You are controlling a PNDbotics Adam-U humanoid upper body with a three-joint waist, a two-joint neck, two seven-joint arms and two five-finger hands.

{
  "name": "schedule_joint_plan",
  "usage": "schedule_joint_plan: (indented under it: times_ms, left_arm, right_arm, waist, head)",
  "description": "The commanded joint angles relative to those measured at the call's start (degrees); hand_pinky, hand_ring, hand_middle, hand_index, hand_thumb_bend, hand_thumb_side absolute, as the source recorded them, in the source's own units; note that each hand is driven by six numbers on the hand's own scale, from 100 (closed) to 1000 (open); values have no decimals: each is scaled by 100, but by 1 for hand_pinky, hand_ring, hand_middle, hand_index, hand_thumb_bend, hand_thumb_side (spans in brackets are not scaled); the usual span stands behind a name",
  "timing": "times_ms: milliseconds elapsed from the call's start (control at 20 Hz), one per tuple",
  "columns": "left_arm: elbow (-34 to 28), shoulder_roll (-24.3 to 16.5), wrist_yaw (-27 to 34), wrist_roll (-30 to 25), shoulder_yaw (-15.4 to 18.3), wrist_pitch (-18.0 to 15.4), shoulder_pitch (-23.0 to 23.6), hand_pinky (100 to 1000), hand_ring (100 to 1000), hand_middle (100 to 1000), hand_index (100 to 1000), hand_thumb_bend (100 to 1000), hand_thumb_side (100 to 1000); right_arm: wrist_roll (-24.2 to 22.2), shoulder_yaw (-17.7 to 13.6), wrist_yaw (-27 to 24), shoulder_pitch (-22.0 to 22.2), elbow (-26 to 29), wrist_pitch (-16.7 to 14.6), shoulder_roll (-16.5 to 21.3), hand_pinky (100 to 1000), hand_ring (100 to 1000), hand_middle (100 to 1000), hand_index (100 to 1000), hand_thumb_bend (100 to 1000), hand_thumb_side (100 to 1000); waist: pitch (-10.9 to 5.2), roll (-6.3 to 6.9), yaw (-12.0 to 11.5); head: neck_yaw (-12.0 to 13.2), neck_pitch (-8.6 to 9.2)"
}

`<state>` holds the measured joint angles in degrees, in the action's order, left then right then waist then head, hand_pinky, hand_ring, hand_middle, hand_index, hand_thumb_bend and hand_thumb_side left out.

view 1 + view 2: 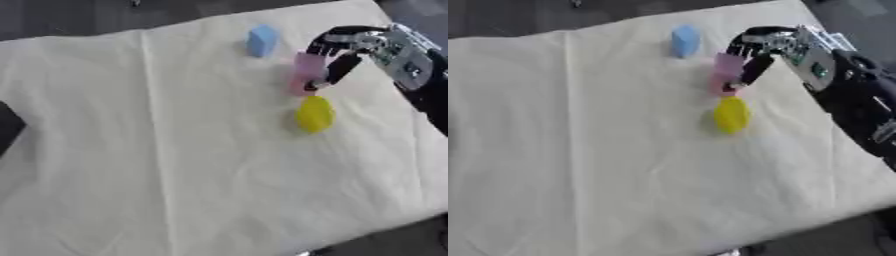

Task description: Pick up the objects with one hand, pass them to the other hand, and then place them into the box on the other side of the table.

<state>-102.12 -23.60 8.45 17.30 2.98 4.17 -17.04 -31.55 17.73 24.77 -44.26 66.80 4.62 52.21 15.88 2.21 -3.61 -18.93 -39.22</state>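
Objects on the cloth: three — one blue block (pixel 262 40), one pink block (pixel 306 72), one yellow rounded piece (pixel 314 114).
Surface: one table draped in a cream cloth (pixel 157 150), wrinkled.
Right hand (pixel 337 55): comes in from the upper right, fingers curled down round the pink block, thumb against its near side.
Pink block: stands upright under that hand, between the blue block farther back and the yellow piece just in front.
Left hand: shows in neither view.
Box: shows in neither view.
Left eye view only: a dark shape (pixel 9 125) at the left edge.
Right eye view only: more of the black forearm (pixel 859 105) running to the right edge.
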Motion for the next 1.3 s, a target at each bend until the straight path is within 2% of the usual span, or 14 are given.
schedule_joint_plan:
  times_ms: [50, 350, 750, 900, 1300]
  left_arm:
    - [-72, -94, 4, -17, 31, -8, -21, 739, 815, 698, 792, 228, 774]
    - [-80, -92, 5, -19, 28, -12, -28, 740, 815, 698, 791, 227, 773]
    - [-78, -90, 2, -31, 17, -9, -26, 740, 815, 698, 791, 225, 774]
    - [-82, -99, 1, -34, 17, -11, -30, 740, 815, 698, 791, 225, 773]
    - [-104, -117, -3, -31, 29, -18, -33, 741, 815, 698, 791, 224, 772]
  right_arm:
    - [-18, -28, -30, -44, 0, 46, 108, 846, 781, 698, 795, 464, 221]
    - [112, -20, -362, -19, -8, 269, 57, 817, 741, 655, 757, 496, 239]
    - [264, 42, -641, 19, 107, 413, 44, 785, 670, 553, 658, 463, 100]
    - [309, 37, -664, 36, 189, 431, 52, 773, 639, 511, 611, 441, 100]
    - [469, -94, -948, 139, 607, 519, 156, 767, 616, 496, 594, 423, 100]
  waist:
    - [-134, -4, -2]
    - [-144, -4, -14]
    - [-154, -17, -31]
    - [-165, -22, -37]
    - [-180, -41, -47]
  head:
    - [-17, -4]
    - [-19, 0]
    - [-25, -23]
    - [-23, -29]
    - [-12, -48]
